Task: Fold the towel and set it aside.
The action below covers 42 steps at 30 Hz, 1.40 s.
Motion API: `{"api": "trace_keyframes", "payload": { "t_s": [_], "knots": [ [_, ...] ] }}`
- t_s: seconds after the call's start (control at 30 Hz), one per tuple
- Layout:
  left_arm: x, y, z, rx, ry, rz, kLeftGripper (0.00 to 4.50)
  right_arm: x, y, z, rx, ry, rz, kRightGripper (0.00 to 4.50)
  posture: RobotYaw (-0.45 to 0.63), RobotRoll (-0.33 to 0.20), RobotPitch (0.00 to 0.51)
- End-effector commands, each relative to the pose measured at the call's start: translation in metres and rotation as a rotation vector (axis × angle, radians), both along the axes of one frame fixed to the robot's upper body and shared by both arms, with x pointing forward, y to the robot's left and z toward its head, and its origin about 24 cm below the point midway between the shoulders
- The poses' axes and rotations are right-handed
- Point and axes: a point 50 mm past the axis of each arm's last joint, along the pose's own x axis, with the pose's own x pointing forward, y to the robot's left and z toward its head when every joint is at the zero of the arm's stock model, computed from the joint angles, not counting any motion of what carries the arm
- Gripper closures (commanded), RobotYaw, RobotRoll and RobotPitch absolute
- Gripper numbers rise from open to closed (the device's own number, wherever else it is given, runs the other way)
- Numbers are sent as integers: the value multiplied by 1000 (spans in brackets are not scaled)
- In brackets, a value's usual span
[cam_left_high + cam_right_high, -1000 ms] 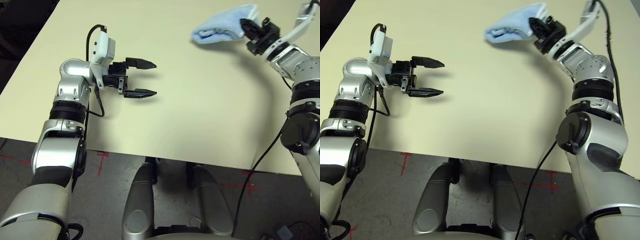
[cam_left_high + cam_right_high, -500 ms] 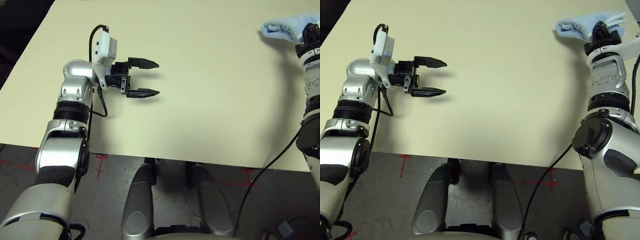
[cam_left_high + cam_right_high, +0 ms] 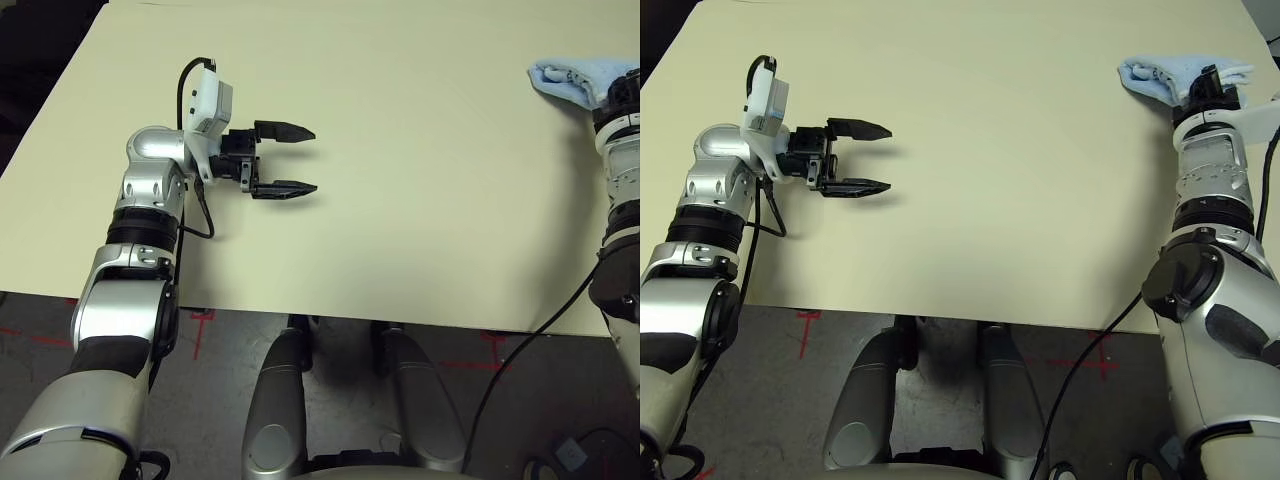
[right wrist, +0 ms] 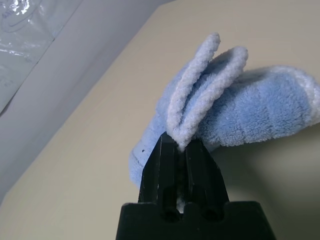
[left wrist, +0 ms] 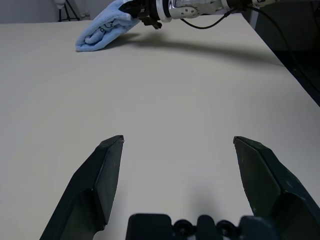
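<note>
One folded light-blue towel (image 3: 1180,75) lies bunched at the far right corner of the cream table (image 3: 420,220), its layered edge pinched between the closed fingers of the right gripper (image 4: 181,150). Well apart on the left, the left gripper (image 3: 290,159) hovers spread wide, holding nothing.

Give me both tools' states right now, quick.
Left tool: open, holding nothing, above the bare table.
Right tool: closed, pinching the folded towel at its edge, near the table's far right corner.
</note>
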Motion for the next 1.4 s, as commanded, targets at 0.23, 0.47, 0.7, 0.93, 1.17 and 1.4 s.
{"api": "trace_keyframes", "payload": {
  "t_s": [0.23, 0.47, 0.7, 0.93, 1.17, 1.4],
  "knots": [
    [-1, 3, -4, 29, 21, 8, 0, -6, -1, -8, 38, 15, -24, 3559, -6, 0, 307],
    [2, 8, -8, -18, 52, 87, 0, -18, -2, -6, 45, 108, 33, 984, -12, 0, 308],
    [19, 6, 4, -227, 75, 296, 0, -48, 21, -6, 64, 146, 100, 14, -17, 0, 304],
    [35, 16, 14, -398, 49, 596, 0, -74, 37, 22, -495, 80, 177, 14, -13, 0, 307],
    [46, 34, 13, -685, -13, 1000, 0, -27, 53, 23, -909, -53, 99, 14, 72, 0, 310],
    [51, 42, -5, -675, -40, 1139, 0, 11, 80, 9, -959, -72, 54, 14, 116, 0, 322]
  ]
}}
